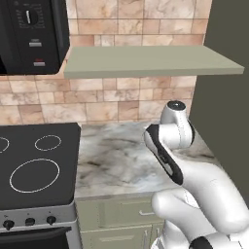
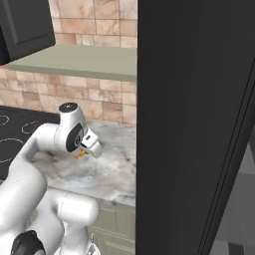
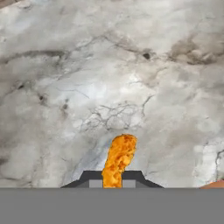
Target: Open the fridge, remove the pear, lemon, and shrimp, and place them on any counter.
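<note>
My gripper [image 3: 112, 180] is shut on the shrimp [image 3: 118, 158], a thin orange piece that sticks out between the two dark fingertips. It hangs just above the veined marble counter [image 3: 131, 78]. From the right base view the gripper [image 2: 83, 153] points down over the counter [image 2: 107, 172] with the shrimp [image 2: 80, 155] at its tip. The black fridge [image 2: 194, 124] stands close on the right, and its dark side [image 1: 223, 73] borders the counter [image 1: 116, 160]. The pear and the lemon are out of view.
A black stovetop [image 1: 36, 165] with white rings lies left of the counter. A pale shelf [image 1: 146, 61] hangs above it, and a microwave [image 1: 29, 29] at the upper left. A reddish sliver [image 3: 214, 184] at the hand view's lower right edge is too small to identify.
</note>
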Tool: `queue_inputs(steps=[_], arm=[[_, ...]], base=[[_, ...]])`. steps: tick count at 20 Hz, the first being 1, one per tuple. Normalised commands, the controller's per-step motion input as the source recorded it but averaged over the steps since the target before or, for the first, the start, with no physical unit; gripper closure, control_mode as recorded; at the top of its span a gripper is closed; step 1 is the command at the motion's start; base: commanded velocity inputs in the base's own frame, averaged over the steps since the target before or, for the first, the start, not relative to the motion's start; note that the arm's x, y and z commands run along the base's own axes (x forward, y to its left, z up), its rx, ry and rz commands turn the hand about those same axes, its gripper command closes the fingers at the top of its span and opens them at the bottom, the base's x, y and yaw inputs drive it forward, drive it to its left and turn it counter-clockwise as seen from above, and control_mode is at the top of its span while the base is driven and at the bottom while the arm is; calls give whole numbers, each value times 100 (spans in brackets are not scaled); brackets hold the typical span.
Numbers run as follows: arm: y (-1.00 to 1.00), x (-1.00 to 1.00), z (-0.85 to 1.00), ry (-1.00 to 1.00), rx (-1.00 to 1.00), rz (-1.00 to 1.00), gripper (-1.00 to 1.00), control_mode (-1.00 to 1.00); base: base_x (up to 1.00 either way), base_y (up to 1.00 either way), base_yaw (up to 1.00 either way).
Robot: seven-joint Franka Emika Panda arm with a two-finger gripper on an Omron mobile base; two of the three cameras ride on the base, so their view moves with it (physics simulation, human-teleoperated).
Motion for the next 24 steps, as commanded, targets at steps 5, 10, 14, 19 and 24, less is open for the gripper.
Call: queue_inputs(steps=[5,10,14,19,24], arm=[[4,79,-72,4,0,0,100,-100],[0,58,-60,1,0,0,100,-100],[0,11,-17,0,0,0,100,-100],[0,0,0,0,0,0,100,-100],[0,0,0,0,0,0,-100,-100]], base=[[0,0,0],[0,0,0],[0,0,0],[0,0,0],[0,0,0]])
